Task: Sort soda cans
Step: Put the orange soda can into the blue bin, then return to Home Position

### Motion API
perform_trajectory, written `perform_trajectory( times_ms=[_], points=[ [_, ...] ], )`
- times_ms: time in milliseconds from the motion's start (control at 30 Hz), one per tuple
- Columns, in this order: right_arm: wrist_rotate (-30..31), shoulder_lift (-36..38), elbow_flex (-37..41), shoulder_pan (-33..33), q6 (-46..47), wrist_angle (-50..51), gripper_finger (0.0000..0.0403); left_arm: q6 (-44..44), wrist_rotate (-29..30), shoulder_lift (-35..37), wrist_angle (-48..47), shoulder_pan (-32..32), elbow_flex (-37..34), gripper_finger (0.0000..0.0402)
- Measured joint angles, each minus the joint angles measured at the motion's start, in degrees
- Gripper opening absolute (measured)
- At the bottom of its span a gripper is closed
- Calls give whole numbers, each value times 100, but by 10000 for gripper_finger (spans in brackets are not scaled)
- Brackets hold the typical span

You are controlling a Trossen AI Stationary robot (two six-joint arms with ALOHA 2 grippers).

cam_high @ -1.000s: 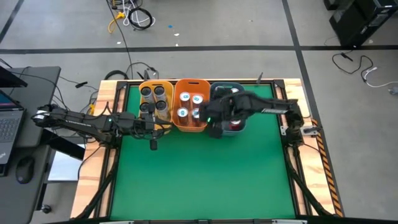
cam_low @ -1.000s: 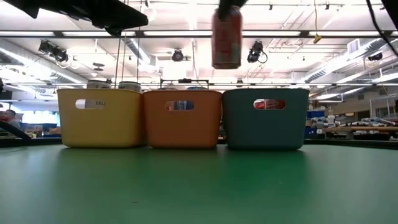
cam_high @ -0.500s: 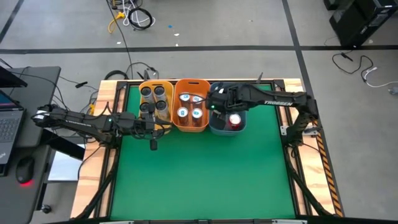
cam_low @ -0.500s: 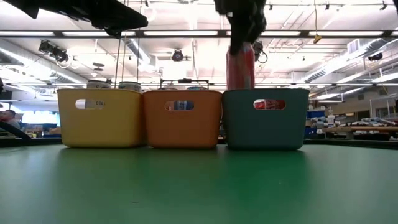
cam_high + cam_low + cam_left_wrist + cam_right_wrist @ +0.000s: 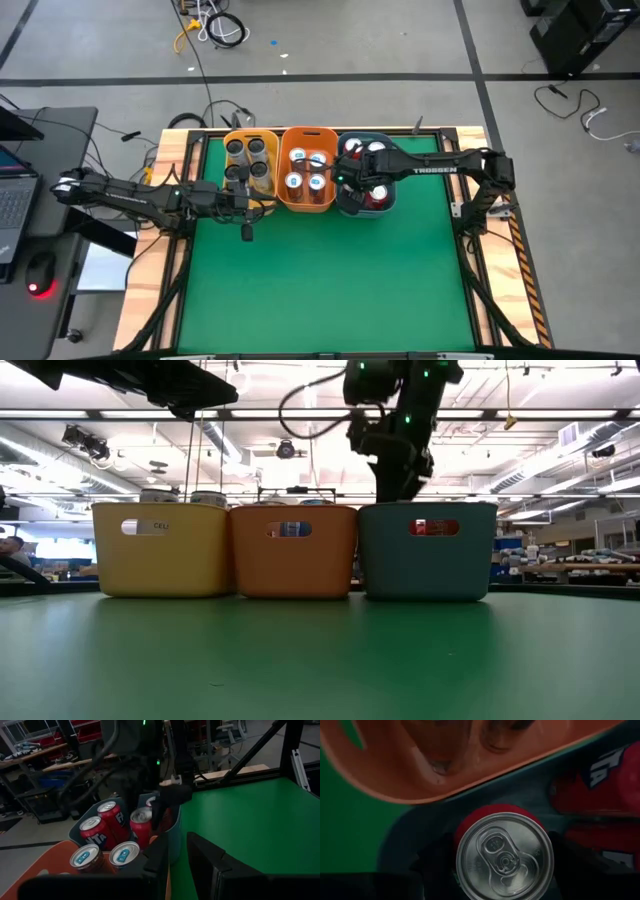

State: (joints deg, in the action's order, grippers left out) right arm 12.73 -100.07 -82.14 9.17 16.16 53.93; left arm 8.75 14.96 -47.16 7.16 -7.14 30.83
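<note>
Three bins stand in a row at the table's far edge: a yellow bin (image 5: 250, 160) with dark grey cans, an orange bin (image 5: 308, 205) with white and blue cans, and a blue bin (image 5: 385, 207) with red cans (image 5: 107, 822). My right gripper (image 5: 505, 857) reaches down into the blue bin's near left corner, shut on a red soda can (image 5: 141, 827). In the low view, the bin's wall (image 5: 425, 565) hides that can. My left gripper (image 5: 177, 862) hovers by the yellow bin's near side with a narrow gap between its fingers and nothing in it. My right gripper pinches the red can's side wall just under its silver top (image 5: 505, 855), one finger (image 5: 432, 867) on each side. The fingers come from above, pointing steeply down. The can stands upright inside the blue bin, beside the orange bin's wall; whether its base rests on the bin's floor is hidden.
The green mat (image 5: 330, 280) in front of the bins lies bare. Wooden rails (image 5: 165, 250) run along the table's left and right edges. A laptop (image 5: 15, 190) sits on a side table to the left.
My right gripper has gone down and a little toward the table's right and far side, as its arm stretched out. The red can it carries has sunk from high above the bins to below the blue bin's rim. It has stayed shut on the can.
</note>
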Motion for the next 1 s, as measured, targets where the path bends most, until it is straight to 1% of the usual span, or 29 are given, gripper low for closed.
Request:
perform_trajectory(
  times_ms=[133, 300, 500, 667, 800, 1000],
  points=[
    [-41, 0, 312, 84, 25, -315, 276, 0, 0, 0, -2, 0, 0, 74],
    [-29, 34, 489, 109, 27, -617, 279, -2, 0, 0, -2, 0, 0, 74],
    [76, 20, 500, 105, 33, -722, 319, -42, 2, 0, -23, 0, 0, 74],
    [96, -7, 516, 57, -26, -679, 343, -44, 2, 0, -26, 0, 0, 74],
    [95, -7, 345, -6, -142, -570, 349, -46, 2, 0, -24, 0, 0, 74],
    [356, -7, -211, -32, -423, -293, 351, -59, 4, 0, -24, 0, 0, 74]
  ],
)
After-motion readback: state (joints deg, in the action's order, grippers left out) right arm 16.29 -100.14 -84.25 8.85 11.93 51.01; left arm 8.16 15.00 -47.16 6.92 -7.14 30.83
